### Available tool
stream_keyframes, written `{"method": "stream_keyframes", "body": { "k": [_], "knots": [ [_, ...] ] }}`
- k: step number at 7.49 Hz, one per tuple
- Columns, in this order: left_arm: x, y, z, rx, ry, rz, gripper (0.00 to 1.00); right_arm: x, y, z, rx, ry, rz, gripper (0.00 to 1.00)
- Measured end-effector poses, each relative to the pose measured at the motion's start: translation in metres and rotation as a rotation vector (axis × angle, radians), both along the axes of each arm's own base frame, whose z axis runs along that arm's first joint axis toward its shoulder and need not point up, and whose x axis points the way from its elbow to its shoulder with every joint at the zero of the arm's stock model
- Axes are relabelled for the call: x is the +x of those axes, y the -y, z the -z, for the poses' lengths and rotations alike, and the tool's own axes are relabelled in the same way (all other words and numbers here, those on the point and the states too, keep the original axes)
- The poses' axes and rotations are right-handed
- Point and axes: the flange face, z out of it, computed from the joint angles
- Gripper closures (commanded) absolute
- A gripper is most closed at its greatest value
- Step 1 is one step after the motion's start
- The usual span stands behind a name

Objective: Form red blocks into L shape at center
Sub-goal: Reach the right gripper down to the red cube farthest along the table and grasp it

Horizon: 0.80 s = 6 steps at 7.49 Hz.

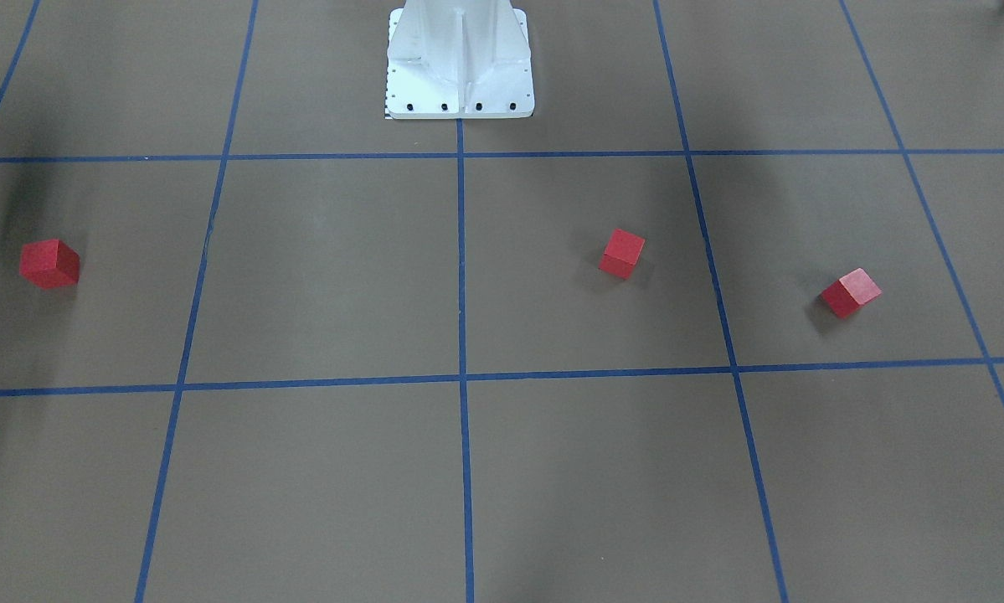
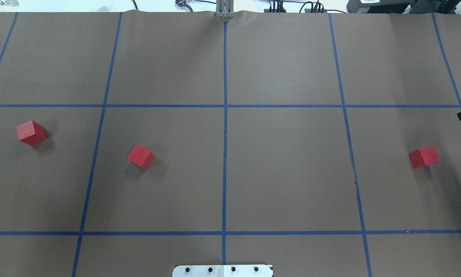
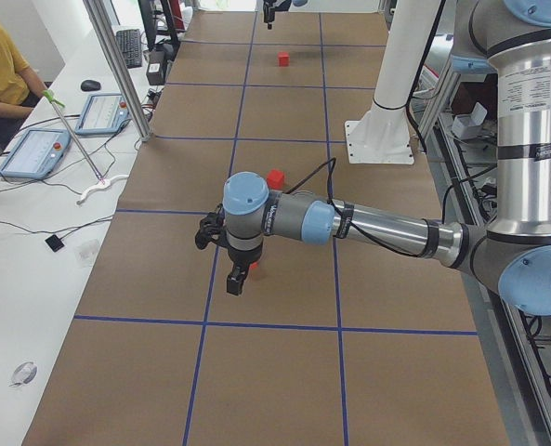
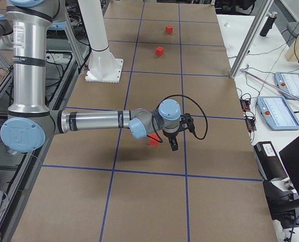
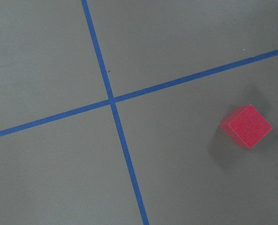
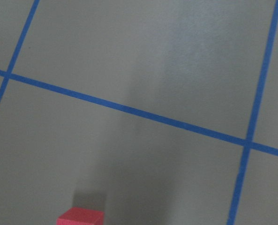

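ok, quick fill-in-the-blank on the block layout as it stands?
The brown paper-covered table holds ___ small matte red cubes. In the overhead view, ___ cubes lie left of the centre tape line. Only ___ cube lies right of it. The grid tape is coloured ___.
Missing: three; two; one; blue.

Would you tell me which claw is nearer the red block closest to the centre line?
Left. The left claw hangs by the end block just beyond the middle block; the right claw is across the centre line, by the opposite end block.
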Motion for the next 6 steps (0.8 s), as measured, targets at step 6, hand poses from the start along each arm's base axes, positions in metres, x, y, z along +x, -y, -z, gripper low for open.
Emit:
{"method": "stream_keyframes", "body": {
  "k": [6],
  "knots": [
    [0.000,-0.001,0.000,0.000,-0.001,-0.001,0.00,-0.098,-0.062,-0.019,-0.095,-0.077,-0.039,0.02]
  ]
}}
